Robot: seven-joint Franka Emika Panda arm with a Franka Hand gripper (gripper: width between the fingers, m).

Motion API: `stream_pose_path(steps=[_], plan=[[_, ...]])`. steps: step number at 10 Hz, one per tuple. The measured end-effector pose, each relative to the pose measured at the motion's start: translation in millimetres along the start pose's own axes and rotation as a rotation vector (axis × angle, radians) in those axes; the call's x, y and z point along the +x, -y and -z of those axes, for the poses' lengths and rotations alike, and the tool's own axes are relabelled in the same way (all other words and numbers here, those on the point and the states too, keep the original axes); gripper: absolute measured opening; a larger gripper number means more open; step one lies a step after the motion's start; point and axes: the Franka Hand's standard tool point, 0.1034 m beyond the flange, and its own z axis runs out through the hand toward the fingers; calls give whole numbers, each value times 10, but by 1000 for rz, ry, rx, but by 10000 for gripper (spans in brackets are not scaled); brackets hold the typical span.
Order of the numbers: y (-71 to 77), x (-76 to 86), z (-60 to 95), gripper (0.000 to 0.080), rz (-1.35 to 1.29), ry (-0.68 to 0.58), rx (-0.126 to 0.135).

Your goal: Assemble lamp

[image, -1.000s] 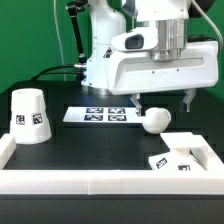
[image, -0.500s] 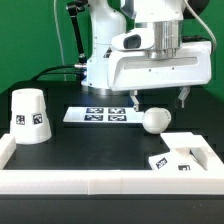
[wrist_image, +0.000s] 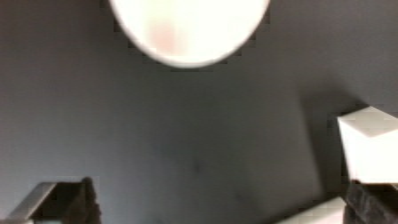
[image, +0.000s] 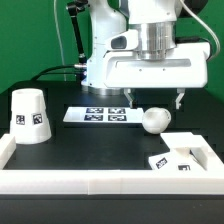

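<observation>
The white round-headed bulb (image: 153, 119) lies on the black table beyond my two fingers, toward the robot's body. My gripper (image: 155, 98) hangs in front of it, wide open and empty. In the wrist view the bulb (wrist_image: 187, 28) shows as a bright blurred oval, well apart from my fingertips (wrist_image: 59, 200), with nothing between them. The flat square base (image: 182, 155) lies at the exterior view's right front; its corner shows in the wrist view (wrist_image: 370, 150). The tapered shade (image: 29, 116) stands mouth down at the exterior view's left.
The marker board (image: 100, 115) lies behind the bulb at mid-table. White rails (image: 110, 181) edge the table's front and sides. The robot's white body stands at the back.
My gripper has shifted slightly toward the exterior view's left. The bulb, base and shade have not moved.
</observation>
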Motion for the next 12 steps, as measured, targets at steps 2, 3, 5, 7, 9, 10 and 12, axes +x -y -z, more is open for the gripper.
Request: stream_pose_path(steps=[2, 3, 5, 7, 9, 10, 12], plan=[[-42, -55, -39, 698, -126, 5, 11], [-37, -59, -42, 698, -143, 6, 13], [-44, -72, -53, 698, -118, -2, 15], [-115, -213, -130, 698, -110, -16, 10], [-176, -265, -164, 698, -102, 0, 3], [-164, -260, -160, 698, -100, -2, 4], [-208, -281, -165, 698, -75, 75, -9]])
